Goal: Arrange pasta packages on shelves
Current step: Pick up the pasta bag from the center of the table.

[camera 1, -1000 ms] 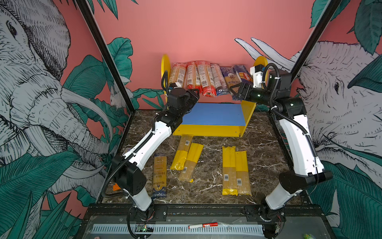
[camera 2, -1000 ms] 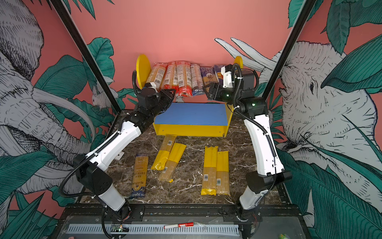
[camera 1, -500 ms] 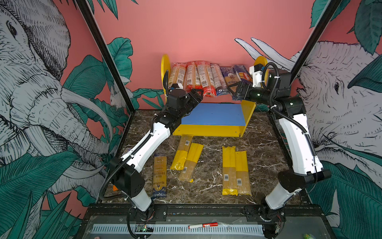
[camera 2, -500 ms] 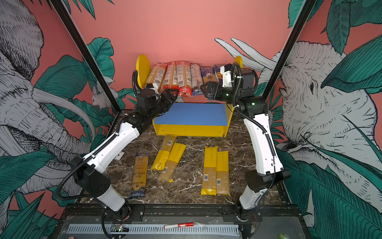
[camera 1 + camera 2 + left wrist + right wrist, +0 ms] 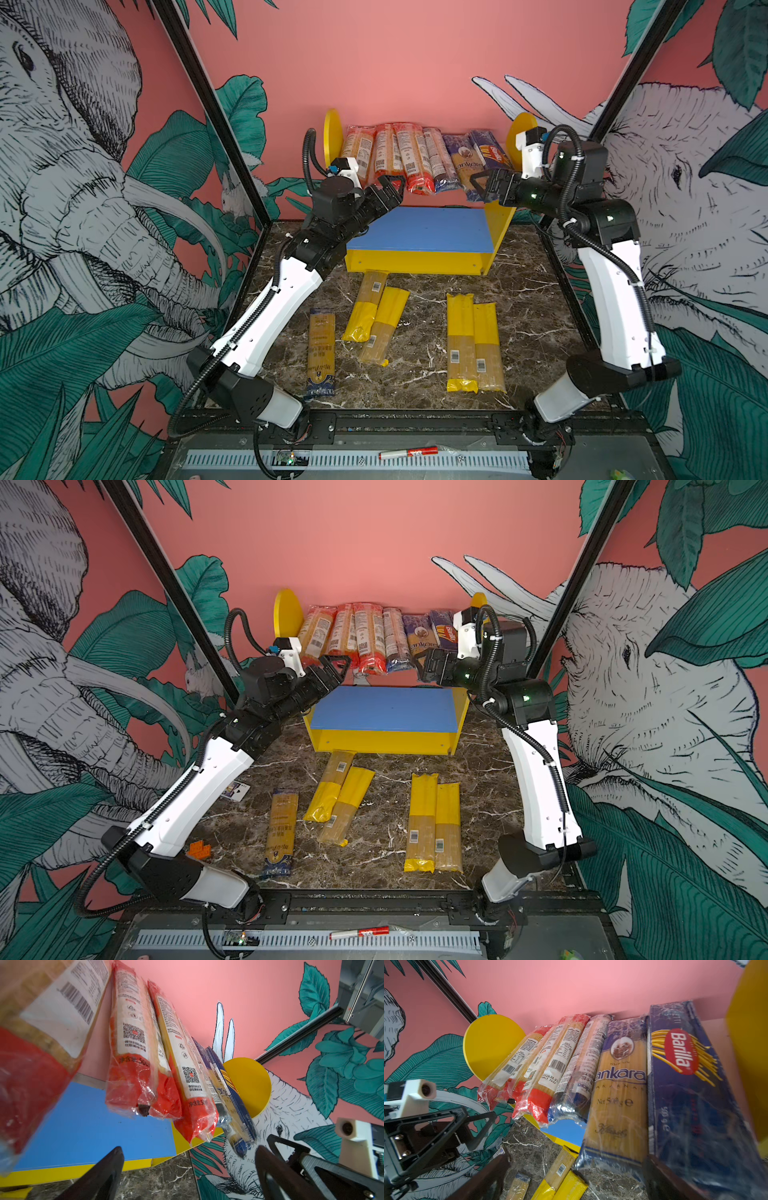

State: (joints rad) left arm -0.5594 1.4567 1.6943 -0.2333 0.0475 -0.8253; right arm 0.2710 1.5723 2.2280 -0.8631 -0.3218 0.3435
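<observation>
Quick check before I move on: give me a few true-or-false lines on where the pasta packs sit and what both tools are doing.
1. Six pasta packs lie on the upper board. True.
2. The blue lower board holds two packs. False: it is bare.
3. The left tool and right tool are open and hold nothing. True.
4. Five loose packs lie on the marble table. True.
5. The Barilla box lies on the table. False: it lies on the upper board, at the right arm's end.
</observation>
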